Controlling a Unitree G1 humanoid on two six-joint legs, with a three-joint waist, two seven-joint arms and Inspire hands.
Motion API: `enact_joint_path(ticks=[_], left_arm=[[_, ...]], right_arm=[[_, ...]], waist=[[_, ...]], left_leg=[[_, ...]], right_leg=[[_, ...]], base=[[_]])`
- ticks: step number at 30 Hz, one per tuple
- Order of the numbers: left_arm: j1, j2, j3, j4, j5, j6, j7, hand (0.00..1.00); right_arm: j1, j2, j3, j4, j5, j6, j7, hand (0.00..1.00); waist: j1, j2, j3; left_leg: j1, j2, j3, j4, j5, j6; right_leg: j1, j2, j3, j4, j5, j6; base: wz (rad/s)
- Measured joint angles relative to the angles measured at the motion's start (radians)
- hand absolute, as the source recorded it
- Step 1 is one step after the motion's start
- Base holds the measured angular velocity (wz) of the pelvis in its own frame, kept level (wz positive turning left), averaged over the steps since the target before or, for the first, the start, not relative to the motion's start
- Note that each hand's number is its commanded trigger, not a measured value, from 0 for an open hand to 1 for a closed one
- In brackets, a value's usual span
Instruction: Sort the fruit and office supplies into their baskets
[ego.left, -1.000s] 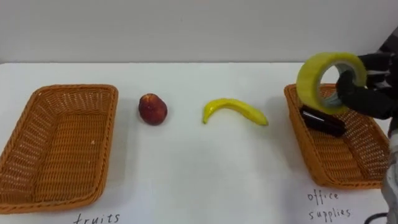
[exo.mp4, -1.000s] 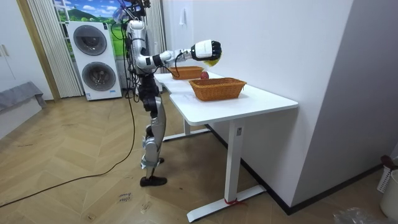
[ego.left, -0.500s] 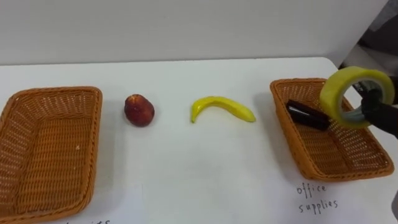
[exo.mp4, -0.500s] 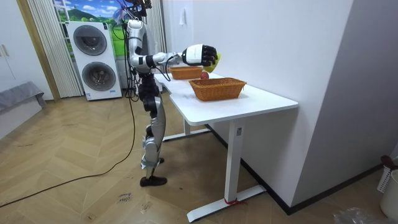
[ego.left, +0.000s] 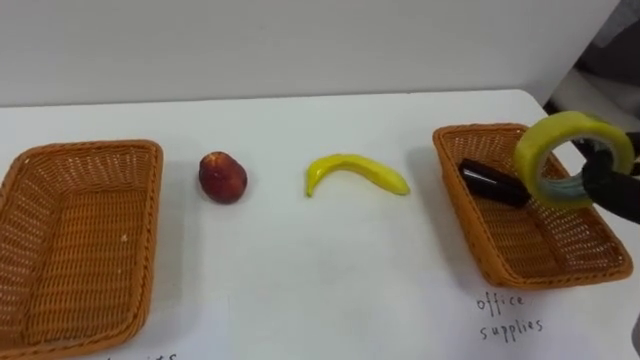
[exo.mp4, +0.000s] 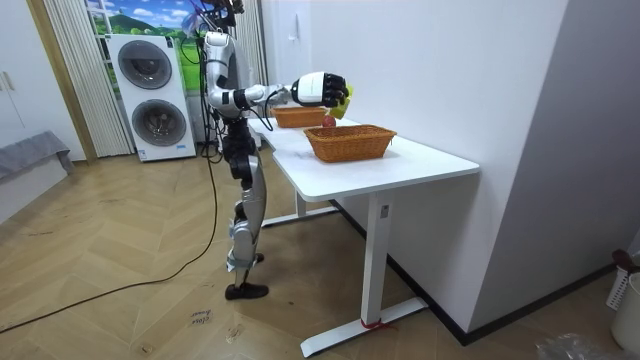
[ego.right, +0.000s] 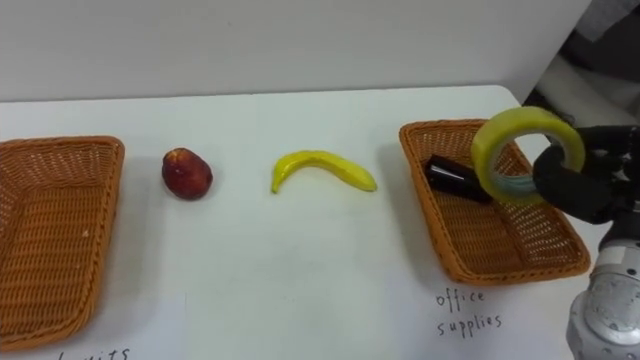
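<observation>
Right hand (ego.right: 588, 188) has its fingers curled through the tape roll (ego.right: 497, 133), tilted above the right basket (ego.right: 426, 207). Lower inside the rim, beside the black marker (ego.right: 455, 178), then let go.

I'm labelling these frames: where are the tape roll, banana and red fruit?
tape roll (ego.left: 529, 158), left eye view, yellow band's left side
banana (ego.left: 355, 168), left eye view, middle of its curve
red fruit (ego.left: 222, 177), left eye view, centre
</observation>
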Motion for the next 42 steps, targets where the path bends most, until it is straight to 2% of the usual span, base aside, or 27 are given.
enact_joint_path(ticks=[7,17,42], left_arm=[[0.001,-0.002,-0.001,0.000,0.000,0.013,0.000,0.00],[0.008,-0.002,-0.002,-0.019,0.000,0.013,0.002,0.00],[0.014,-0.003,-0.002,-0.020,-0.001,0.015,0.005,0.00]], right_arm=[[0.000,0.000,0.003,0.007,-0.016,0.008,0.003,0.00],[-0.004,-0.001,0.002,0.011,-0.014,0.008,0.002,0.00],[-0.004,-0.001,0.002,0.011,-0.013,0.008,0.002,0.00]], waist=[[0.005,-0.005,-0.0015],[0.005,-0.009,-0.0014],[0.006,-0.003,-0.0007]], left_leg=[[0.000,0.000,0.000,-0.002,0.000,0.000],[0.002,0.000,0.000,0.002,0.000,0.000],[0.002,0.001,0.000,0.002,0.000,0.000]], right_leg=[[-0.001,0.000,-0.001,0.000,0.000,0.000],[0.002,0.000,-0.001,0.001,0.000,0.000],[-0.005,0.001,-0.001,0.014,0.000,0.000]], base=[[0.00],[0.00],[0.00]])
